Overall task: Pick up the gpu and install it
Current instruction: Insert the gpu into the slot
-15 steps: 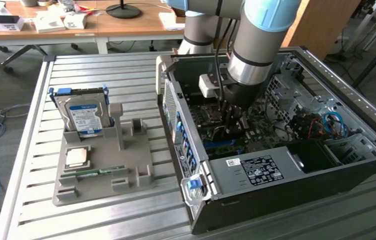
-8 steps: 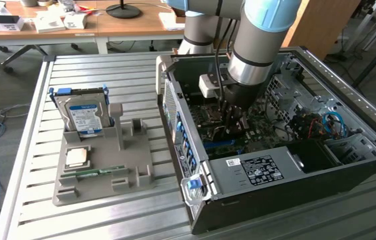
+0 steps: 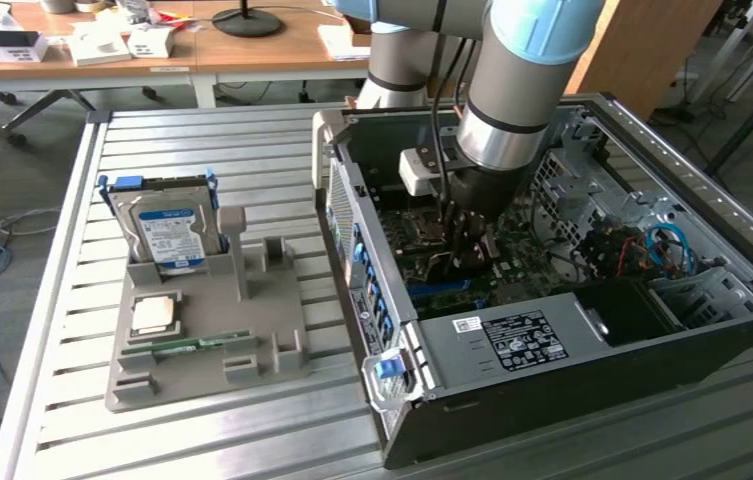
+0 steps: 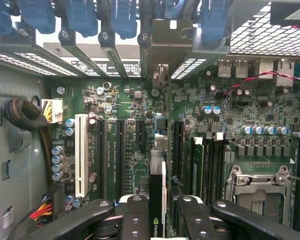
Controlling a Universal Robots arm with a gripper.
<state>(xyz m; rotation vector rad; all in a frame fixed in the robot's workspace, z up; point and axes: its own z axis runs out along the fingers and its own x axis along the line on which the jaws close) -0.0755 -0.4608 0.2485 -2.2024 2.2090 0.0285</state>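
Clearly the pick-up is done: the tool [image 4: 159, 220] is clamped on the gpu [image 4: 157, 185], holding the thin black card on edge deep inside the open computer case [image 3: 483, 395] on the table [image 3: 149, 430]. The card stands just over the motherboard [image 4: 125, 100], lined up between the long black slots, its far end towards the rear bracket openings. Whether it is pressed fully home I cannot tell, so I judge the install unfinished
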